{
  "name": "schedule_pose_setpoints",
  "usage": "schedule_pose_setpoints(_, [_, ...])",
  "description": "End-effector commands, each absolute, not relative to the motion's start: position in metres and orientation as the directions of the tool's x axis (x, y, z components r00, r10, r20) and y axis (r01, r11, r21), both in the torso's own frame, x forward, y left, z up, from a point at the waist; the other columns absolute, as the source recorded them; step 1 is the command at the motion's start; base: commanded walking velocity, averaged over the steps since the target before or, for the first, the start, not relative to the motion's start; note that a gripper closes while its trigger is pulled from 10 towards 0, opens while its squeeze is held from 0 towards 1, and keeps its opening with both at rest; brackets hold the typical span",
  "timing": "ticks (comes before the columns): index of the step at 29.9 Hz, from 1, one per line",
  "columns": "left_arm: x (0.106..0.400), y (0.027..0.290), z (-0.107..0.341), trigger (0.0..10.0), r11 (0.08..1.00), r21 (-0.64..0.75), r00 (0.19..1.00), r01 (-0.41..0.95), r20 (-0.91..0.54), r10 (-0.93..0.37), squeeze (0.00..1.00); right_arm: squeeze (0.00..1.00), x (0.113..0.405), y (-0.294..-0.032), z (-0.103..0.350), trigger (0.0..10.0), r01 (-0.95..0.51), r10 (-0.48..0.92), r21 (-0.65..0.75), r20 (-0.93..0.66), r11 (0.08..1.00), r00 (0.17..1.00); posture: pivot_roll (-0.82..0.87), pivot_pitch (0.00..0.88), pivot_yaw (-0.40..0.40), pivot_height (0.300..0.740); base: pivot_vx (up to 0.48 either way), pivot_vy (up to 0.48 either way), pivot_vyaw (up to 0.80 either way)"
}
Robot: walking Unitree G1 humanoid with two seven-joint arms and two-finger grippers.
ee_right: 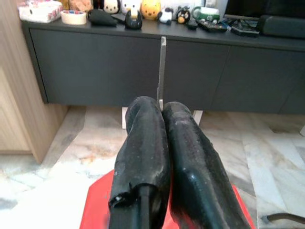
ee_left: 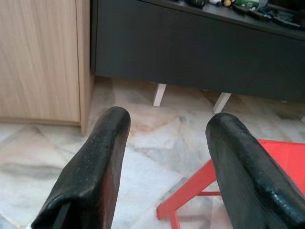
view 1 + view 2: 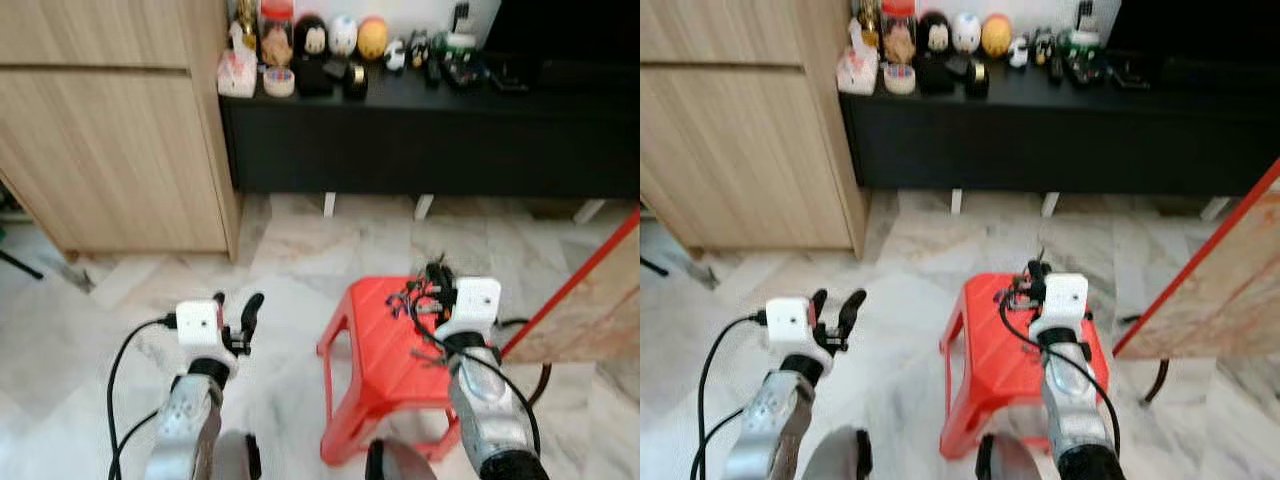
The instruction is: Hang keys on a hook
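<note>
**Right gripper pinches a thin metal piece above the red stool**

At the lower centre of the head views we see a red plastic stool (image 3: 385,365) standing on the pale marble floor (image 3: 290,250). Our right gripper (image 1: 162,107) sits over the stool's top, its two black fingers pressed together on a thin, pale metal strip (image 1: 162,67) that sticks straight up from between the tips; we take it for part of the keys, though we cannot tell for certain. Our left gripper (image 3: 238,312) is at the lower left, over bare floor beside the stool, with its fingers (image 2: 95,167) spread wide and nothing between them. Across the upper part of the frame runs a long black cabinet (image 3: 430,140) with small figurines (image 3: 330,40) lined along its top. A light wooden cupboard (image 3: 110,130) fills the upper left.
</note>
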State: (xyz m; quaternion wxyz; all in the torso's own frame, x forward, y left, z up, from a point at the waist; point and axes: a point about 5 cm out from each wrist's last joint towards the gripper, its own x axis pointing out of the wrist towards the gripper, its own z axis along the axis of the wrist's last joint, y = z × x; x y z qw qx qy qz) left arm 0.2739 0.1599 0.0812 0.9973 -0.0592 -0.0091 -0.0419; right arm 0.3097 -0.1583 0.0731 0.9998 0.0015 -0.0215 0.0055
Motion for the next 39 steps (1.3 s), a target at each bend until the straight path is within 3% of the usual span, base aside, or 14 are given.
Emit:
schedule_pose_setpoints(1, [0.276, 0.157, 0.080, 10.0, 0.988, -0.123, 0.996, 0.090, 0.031, -0.087, 0.00, 0.00, 0.310, -0.163, 0.076, 10.0, 0.008, -0.009, 0.018, 0.046, 1.000, 0.999, 0.04, 0.004, -0.114, 0.667, 0.000, 0.000, 0.00])
schedule_pose_setpoints(12, [0.275, 0.158, 0.077, 10.0, 0.989, -0.114, 0.995, 0.099, 0.039, -0.095, 0.00, 0.00, 0.304, -0.156, 0.076, 10.0, -0.002, -0.001, 0.070, 0.037, 0.998, 0.999, 0.05, 0.000, -0.105, 0.740, 0.000, 0.000, 0.00])
schedule_pose_setpoints(39, [0.266, 0.159, 0.067, 10.0, 0.988, -0.116, 0.995, 0.104, 0.022, -0.102, 0.00, 0.00, 0.284, -0.165, 0.067, 10.0, 0.038, -0.037, 0.061, -0.016, 0.997, 0.999, 0.04, 0.000, -0.099, 0.740, 0.000, 0.000, 0.00])
